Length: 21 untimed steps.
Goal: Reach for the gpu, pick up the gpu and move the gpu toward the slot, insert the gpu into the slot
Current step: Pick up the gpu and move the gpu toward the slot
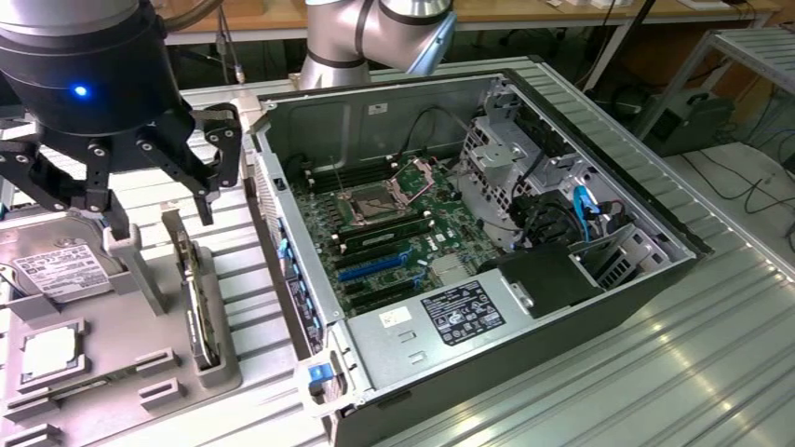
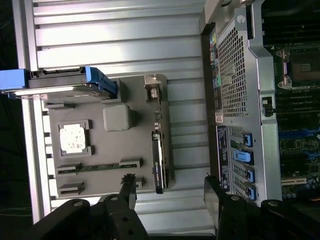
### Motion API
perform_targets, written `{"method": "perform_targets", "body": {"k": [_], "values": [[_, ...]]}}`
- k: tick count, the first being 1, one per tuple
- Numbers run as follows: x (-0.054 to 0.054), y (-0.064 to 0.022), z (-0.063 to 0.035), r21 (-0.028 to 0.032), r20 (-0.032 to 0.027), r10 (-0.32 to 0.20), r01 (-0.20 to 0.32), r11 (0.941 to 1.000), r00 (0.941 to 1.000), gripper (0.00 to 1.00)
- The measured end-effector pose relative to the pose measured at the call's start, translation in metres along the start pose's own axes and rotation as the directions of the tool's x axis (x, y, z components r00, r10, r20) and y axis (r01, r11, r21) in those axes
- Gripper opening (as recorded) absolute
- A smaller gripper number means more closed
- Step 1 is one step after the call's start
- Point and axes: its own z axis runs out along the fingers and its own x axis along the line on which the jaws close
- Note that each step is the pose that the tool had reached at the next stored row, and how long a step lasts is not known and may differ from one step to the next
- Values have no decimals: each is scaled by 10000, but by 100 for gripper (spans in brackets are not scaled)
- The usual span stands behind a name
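Desk (image 1: 695,372) of ribbed metal lies nearest you in the exterior view. It carries a grey tray (image 1: 118,365) on the exterior view's left and a PC case (image 1: 323,121), its side off, on the right. A CPU (image 1: 50,349) lies flat and a hard drive (image 1: 56,265) stands on edge on the tray. The gpu (image 1: 199,298) stands on edge in a holder on the tray's side toward the case, just beside the case wall. Your hand (image 1: 162,209) hangs above the tray with its fingers (image 1: 205,196) spread apart and nothing between them. In the wrist view the gpu (image 2: 159,160) sits in line with the gap between the fingers, and neither touches it. Farther on, inside the case, the blue slot (image 1: 372,268) lies bare on the green motherboard (image 1: 429,219), well apart from the gpu. Your arm (image 1: 372,37) rises behind the case.
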Motion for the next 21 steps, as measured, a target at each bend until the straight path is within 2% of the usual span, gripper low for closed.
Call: {"method": "perform_targets", "body": {"k": [6,8,12,14,19,21], "values": [[1,3,42,-15,-40,-814,814,9967,9967,66],[3,10,107,-26,-60,-1417,1417,9899,9899,66],[12,90,207,-28,-62,-1487,1487,9889,9889,66],[21,91,245,-25,-60,-1480,1480,9890,9890,66],[47,85,330,48,-62,-1393,1393,9902,9902,66],[48,85,349,138,-71,-1391,1392,9902,9903,66]]}}
